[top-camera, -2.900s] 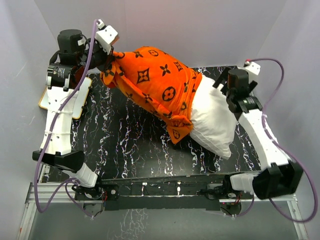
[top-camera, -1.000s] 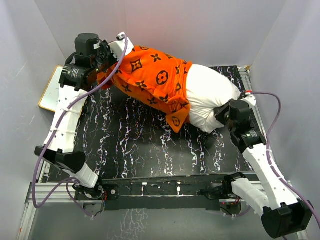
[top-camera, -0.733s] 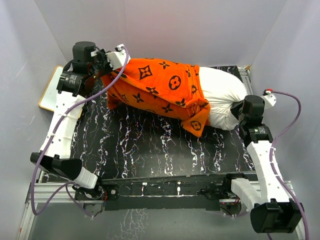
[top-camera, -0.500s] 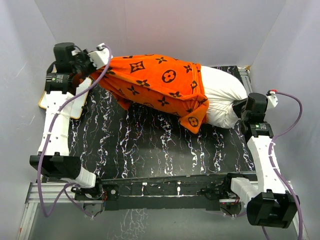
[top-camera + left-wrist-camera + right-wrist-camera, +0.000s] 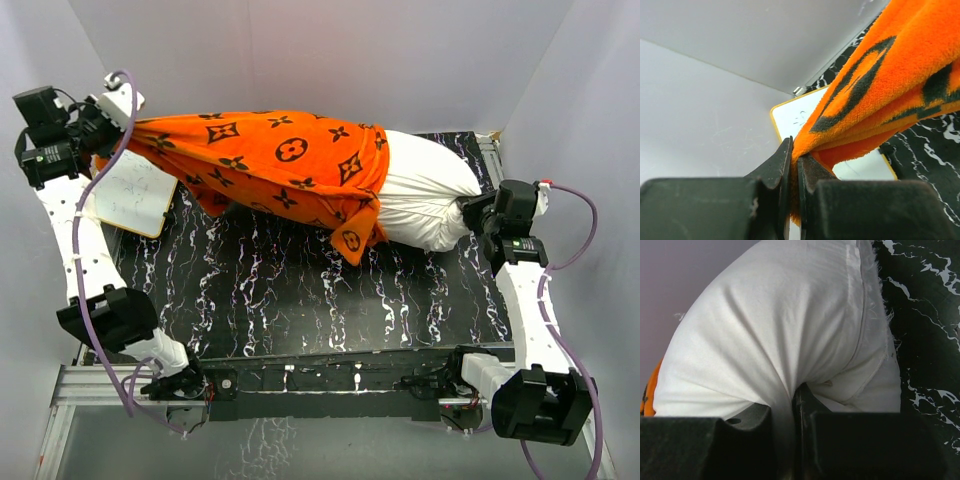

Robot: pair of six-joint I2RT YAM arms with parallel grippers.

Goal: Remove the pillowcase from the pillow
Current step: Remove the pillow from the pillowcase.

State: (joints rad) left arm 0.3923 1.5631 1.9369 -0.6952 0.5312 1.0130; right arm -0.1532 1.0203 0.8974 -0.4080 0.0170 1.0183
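The orange pillowcase [image 5: 270, 160] with dark brown motifs is stretched out along the back of the table, still covering the left part of the white pillow [image 5: 425, 195]. My left gripper [image 5: 108, 128] is raised at the far left, shut on the pillowcase's closed end [image 5: 850, 110]. The fabric is pinched between its fingers [image 5: 777, 165]. My right gripper [image 5: 472, 212] is at the right, shut on a fold of the pillow's bare end [image 5: 790, 330]. The pillowcase's open hem [image 5: 352, 238] hangs down at mid table.
A white wood-framed board [image 5: 130, 192] lies at the left edge of the black marbled table [image 5: 300, 300], under the stretched fabric. White walls close in the back and both sides. The arm bases sit along the near rail [image 5: 320, 385].
My left gripper has swung out to the far left and pulled the pillowcase with it. The white pillow is now gathered in at the right. My right gripper has closed on the pillow's end.
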